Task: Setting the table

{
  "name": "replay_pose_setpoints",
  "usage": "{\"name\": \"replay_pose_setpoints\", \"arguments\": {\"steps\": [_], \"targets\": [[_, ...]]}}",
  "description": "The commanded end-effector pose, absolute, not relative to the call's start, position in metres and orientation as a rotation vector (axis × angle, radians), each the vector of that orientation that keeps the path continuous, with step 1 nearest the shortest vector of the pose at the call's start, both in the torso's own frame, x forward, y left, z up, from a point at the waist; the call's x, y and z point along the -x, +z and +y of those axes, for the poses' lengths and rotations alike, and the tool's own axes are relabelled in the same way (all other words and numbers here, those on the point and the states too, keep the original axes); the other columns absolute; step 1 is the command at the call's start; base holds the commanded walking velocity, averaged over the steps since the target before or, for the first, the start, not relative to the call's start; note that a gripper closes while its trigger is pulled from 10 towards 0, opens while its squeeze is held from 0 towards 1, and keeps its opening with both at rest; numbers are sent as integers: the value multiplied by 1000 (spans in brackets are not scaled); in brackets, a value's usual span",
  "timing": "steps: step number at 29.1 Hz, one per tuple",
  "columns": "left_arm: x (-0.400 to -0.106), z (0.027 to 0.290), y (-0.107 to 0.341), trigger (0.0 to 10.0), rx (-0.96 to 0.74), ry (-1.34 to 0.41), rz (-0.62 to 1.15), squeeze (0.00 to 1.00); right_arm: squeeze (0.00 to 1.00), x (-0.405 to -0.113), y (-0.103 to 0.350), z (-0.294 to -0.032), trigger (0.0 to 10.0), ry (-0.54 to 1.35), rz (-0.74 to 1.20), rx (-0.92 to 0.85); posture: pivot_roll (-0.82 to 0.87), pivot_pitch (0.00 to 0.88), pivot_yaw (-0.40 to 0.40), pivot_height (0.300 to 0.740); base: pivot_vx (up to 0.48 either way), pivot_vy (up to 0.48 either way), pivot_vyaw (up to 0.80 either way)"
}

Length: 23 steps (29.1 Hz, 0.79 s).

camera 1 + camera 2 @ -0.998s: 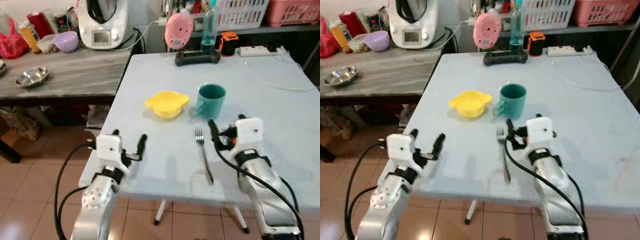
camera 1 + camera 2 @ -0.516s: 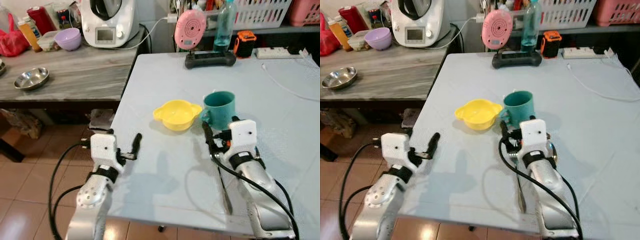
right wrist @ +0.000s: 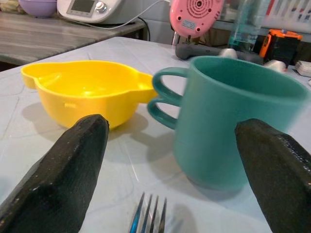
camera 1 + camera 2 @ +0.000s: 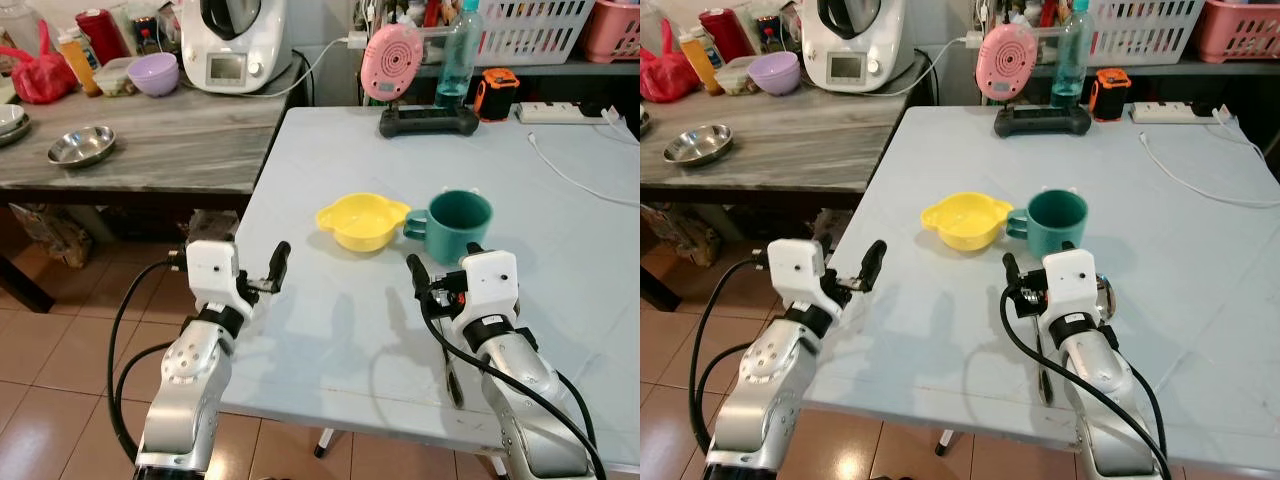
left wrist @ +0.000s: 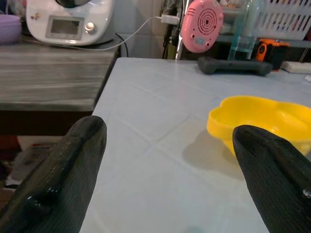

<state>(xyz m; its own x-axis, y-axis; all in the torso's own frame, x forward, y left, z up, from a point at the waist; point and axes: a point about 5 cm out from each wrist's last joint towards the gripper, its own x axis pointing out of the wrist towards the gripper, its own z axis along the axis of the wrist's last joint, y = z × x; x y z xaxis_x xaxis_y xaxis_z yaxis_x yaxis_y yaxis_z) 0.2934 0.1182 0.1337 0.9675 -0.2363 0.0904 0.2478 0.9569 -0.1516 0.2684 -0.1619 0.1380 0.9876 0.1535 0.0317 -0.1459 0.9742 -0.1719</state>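
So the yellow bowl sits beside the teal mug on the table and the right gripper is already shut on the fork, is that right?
Not quite. The right gripper is open, its fingers spread above the fork without gripping it, as the right wrist view shows. The yellow bowl does sit beside the teal mug on the table.

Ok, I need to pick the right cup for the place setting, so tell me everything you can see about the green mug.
The mug is dark teal green with a matte, plastic look and a double-loop handle pointing toward the yellow bowl on its left. It stands upright on the pale table, mouth open; its inside can be seen. It sits close beside the bowl, though contact is unclear. The fork lies just in front of it, tines toward it. The right pincer, fingers open, hovers before it without touching.
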Motion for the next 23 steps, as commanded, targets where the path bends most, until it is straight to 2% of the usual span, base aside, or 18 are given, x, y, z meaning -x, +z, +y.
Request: {"name": "replay_pose_setpoints", "arguments": {"steps": [1, 5, 14, 23], "targets": [[-300, 119, 135, 10000, 180, -244, -62, 0, 0, -265, 141, -160, 10000, 152, -55, 174, -179, 104, 112, 740, 0, 0, 0], [-310, 114, 137, 10000, 220, -256, -50, 0, 0, -261, 141, -160, 10000, 159, -54, 182, -203, 111, 122, 740, 0, 0, 0], [-329, 81, 134, 10000, 278, -359, 18, 0, 0, -245, 143, -163, 10000, 174, -43, 191, -271, 141, 155, 740, 0, 0, 0], [-343, 76, 134, 10000, 451, -350, 68, 0, 0, -232, 145, -151, 10000, 303, -17, 149, -293, 148, 165, 740, 0, 0, 0]]}}
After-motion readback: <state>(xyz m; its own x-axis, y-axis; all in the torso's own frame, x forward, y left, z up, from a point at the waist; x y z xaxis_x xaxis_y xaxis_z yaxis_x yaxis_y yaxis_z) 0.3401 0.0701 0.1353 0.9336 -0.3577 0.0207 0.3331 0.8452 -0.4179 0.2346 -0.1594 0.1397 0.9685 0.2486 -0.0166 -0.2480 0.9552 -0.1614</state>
